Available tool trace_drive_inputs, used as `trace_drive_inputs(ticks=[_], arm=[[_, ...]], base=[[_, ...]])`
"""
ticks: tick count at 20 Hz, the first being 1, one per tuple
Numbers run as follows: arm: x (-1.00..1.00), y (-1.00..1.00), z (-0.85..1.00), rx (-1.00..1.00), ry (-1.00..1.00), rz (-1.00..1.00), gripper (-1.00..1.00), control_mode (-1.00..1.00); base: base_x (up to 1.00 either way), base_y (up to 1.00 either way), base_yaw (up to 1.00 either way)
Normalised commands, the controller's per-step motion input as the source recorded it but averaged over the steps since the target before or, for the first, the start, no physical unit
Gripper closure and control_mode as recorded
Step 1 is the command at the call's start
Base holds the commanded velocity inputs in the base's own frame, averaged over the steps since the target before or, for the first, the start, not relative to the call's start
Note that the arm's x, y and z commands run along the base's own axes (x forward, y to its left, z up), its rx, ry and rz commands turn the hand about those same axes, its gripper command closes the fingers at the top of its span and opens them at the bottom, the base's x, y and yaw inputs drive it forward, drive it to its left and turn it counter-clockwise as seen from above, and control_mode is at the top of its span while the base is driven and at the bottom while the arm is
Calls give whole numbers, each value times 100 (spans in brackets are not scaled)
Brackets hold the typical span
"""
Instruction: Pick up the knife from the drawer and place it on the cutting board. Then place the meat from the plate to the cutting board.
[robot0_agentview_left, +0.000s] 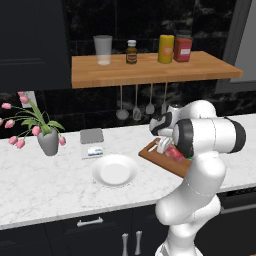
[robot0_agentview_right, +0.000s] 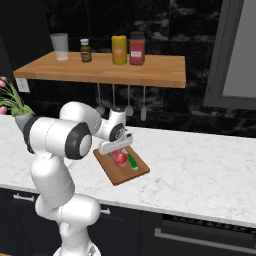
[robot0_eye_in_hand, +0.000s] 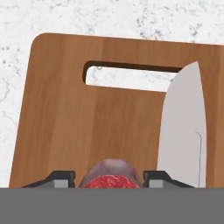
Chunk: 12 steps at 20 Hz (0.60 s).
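The brown cutting board (robot0_agentview_left: 151, 154) (robot0_agentview_right: 122, 175) (robot0_eye_in_hand: 65, 113) lies on the marble counter. On it rests the knife (robot0_agentview_right: 132, 161), its green handle toward the front; the hand view has its silver blade (robot0_eye_in_hand: 181, 127) at the right. My gripper (robot0_agentview_left: 165, 147) (robot0_agentview_right: 116, 149) (robot0_eye_in_hand: 110, 177) points down over the board, shut on the red-pink meat (robot0_agentview_left: 174, 153) (robot0_agentview_right: 120, 158) (robot0_eye_in_hand: 111, 173), which is at or just above the wood. The white plate (robot0_agentview_left: 115, 171) to the left of the board is bare. The black drawer (robot0_agentview_left: 90, 221) below the counter edge is shut.
A grey square box (robot0_agentview_left: 92, 137) stands behind the plate and a vase of pink tulips (robot0_agentview_left: 48, 141) at the far left. Ladles (robot0_agentview_left: 135, 112) hang under the wooden shelf (robot0_agentview_left: 150, 72), which carries a glass, a bottle and jars. An oven front (robot0_agentview_right: 200, 235) is at lower right.
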Motion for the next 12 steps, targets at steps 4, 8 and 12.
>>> trace_drive_inputs(ticks=[4, 8, 12], arm=[[-3, 0, 4, 0, -1, 0, -100, -100], [-13, 0, 21, 0, -6, 0, -100, -100], [-13, -2, 39, 0, -5, 0, -100, -100]], base=[[0, 0, 0], [0, 0, 0], [0, 0, 0]])
